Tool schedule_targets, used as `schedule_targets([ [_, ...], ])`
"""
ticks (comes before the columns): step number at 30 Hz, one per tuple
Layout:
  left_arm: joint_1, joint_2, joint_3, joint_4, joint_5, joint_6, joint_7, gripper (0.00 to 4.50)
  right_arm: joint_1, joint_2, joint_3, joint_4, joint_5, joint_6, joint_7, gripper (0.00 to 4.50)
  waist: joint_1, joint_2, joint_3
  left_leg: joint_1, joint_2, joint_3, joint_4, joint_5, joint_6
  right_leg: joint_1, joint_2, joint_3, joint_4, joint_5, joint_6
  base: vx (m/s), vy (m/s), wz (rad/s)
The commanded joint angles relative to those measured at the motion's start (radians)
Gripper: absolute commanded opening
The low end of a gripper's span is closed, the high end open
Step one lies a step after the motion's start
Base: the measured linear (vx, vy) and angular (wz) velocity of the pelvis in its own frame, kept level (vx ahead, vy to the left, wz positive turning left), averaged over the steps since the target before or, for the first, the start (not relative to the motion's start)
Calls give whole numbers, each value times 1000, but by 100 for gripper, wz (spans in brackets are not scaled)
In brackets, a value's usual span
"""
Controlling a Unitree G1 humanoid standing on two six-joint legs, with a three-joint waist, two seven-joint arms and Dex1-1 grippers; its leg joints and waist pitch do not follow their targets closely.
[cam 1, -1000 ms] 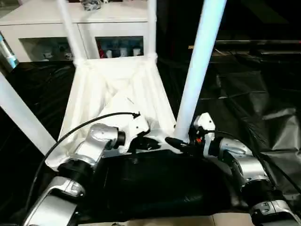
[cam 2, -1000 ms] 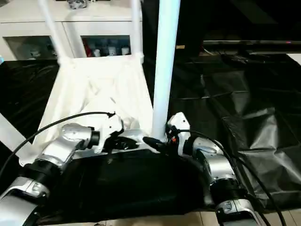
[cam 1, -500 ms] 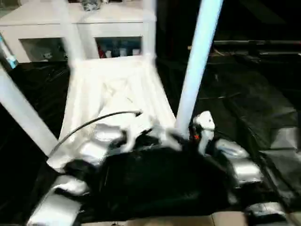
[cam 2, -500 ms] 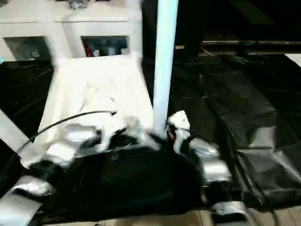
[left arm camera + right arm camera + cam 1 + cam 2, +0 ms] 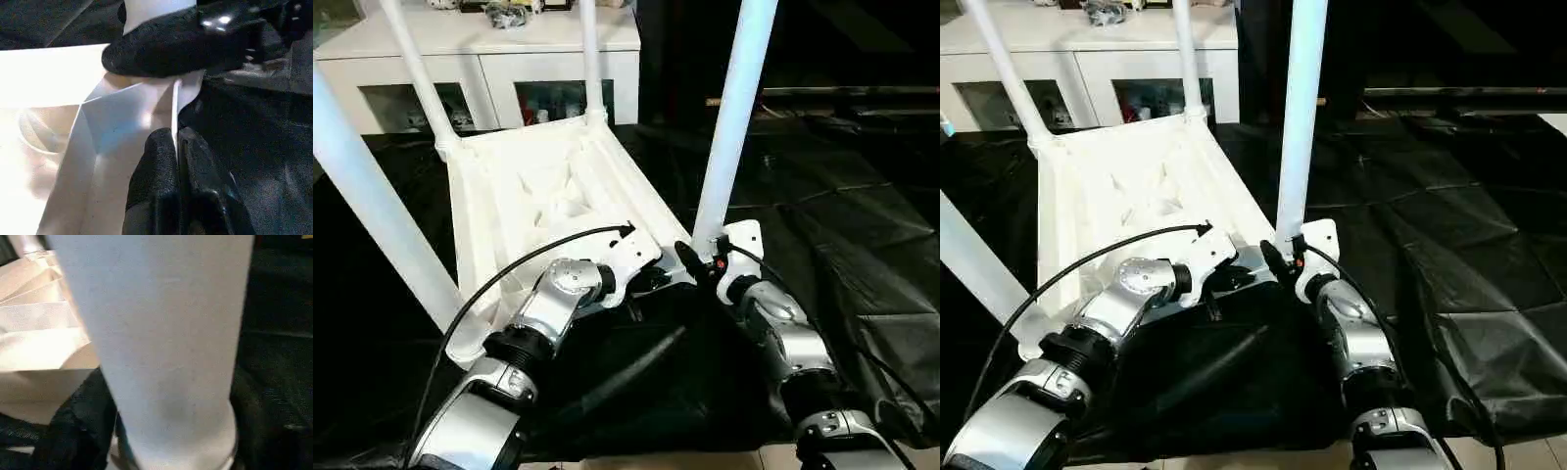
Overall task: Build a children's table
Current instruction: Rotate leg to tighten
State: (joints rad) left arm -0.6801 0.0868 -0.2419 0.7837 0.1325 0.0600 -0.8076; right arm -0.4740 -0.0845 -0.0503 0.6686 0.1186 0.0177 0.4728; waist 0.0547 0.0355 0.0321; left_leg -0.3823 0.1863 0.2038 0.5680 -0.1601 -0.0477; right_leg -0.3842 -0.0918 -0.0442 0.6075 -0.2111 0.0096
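The children's table lies upside down on black sheeting, with its white legs pointing up. My left gripper is at the near rim, its fingers shut on a thin white rib of the underside. My right gripper sits at the foot of the near right leg, where it enters the corner socket. That leg runs up between the right gripper's fingers, and one black finger lies against it. The near left leg rises at the left edge. Two far legs stand in front of the cabinet.
A white cabinet with glass-fronted compartments stands right behind the table. Crinkled black sheeting covers the ground to the right and in front. A raised fold of it lies between my forearms. A black cable loops over my left wrist.
The camera barely moved. Against the cabinet, the table's far end now sits further left, so the table has turned with both grippers still at its near edge. The sheeting in front bunched up.
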Motion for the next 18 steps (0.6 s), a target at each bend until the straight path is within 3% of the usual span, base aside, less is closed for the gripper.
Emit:
schedule_targets([
  [1,16,-32,-6,-5,-48,-13,-22,0,25,50,111,-4,16,33,151,359,1,-25,-45,14,43,-25,-64,-272,65,26,-57,34,-94,-264,-183,0,0,0],
  [7,67,61,-22,-96,-106,11,-250,0,26,-67,140,-52,39,35,362,374,0,-25,-49,8,44,-23,-57,-210,97,34,-56,31,-82,-163,-222,0,0,0],
  [8,73,77,-24,-108,-114,12,-281,0,25,-86,143,-58,45,42,396,374,-1,-25,-47,10,45,-20,-57,-215,100,30,-53,31,-83,-163,-229,0,0,0],
  [15,84,131,-14,-130,-129,34,-369,0,26,-160,144,-77,47,57,527,374,5,-25,-45,16,51,-20,-62,-245,70,27,-52,32,-79,-181,-241,0,0,0],
  [18,100,163,-18,-166,-141,56,-413,0,21,-183,147,-76,65,71,572,360,7,-27,-47,15,50,-18,-59,-223,79,29,-53,32,-75,-149,-250,0,0,0],
])
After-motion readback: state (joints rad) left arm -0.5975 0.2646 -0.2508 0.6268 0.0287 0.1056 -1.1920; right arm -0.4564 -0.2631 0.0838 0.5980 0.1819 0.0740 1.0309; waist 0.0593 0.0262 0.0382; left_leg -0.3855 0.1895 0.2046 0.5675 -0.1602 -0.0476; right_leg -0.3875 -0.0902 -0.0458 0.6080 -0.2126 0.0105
